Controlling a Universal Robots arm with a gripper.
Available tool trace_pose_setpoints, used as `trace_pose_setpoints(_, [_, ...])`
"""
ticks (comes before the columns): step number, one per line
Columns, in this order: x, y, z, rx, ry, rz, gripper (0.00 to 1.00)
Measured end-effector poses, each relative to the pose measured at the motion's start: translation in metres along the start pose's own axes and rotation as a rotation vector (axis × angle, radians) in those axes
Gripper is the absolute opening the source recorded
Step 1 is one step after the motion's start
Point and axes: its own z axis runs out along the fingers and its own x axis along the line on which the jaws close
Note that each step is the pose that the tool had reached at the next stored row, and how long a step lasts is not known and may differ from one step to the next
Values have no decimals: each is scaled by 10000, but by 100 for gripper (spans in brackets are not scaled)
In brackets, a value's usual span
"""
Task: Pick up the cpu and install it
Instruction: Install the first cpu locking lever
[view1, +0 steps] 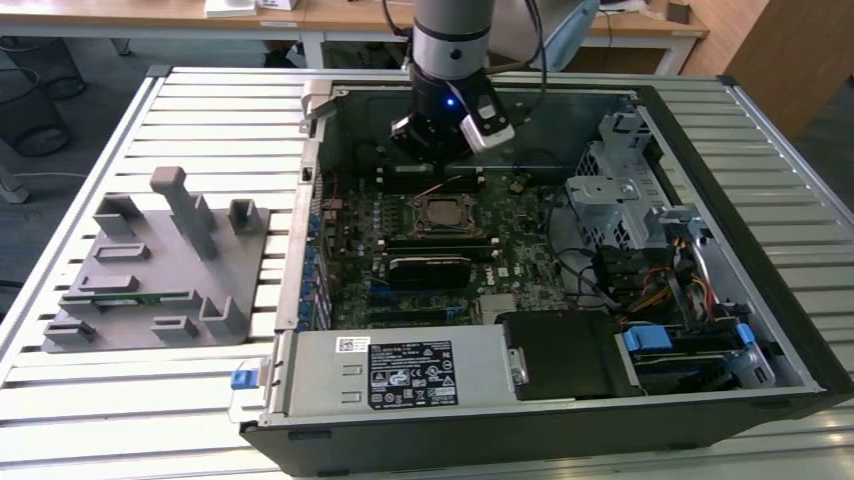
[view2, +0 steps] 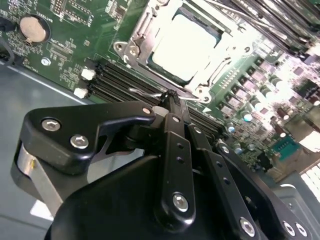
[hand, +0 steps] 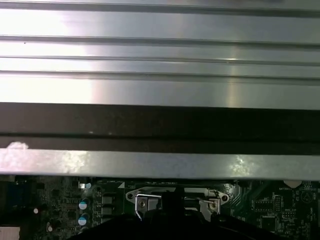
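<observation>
Evenly lit in the exterior view, soft daylight, faint shadows inside the computer case (view1: 747, 330). Blown-out glare on the cpu (view2: 185, 40) in the second wrist view. Bright streaks on metal slats (hand: 160, 50) in the first wrist view, slightly blurred.

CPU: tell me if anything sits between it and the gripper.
Nothing visible does. The cpu already lies in the socket on the motherboard; the gripper hangs just beside the socket's edge, fingers closed on the socket's metal lever.
</observation>
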Motion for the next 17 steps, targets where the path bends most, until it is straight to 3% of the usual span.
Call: trace_pose_setpoints(17, [-107,28,67,-1,1,-23,11])
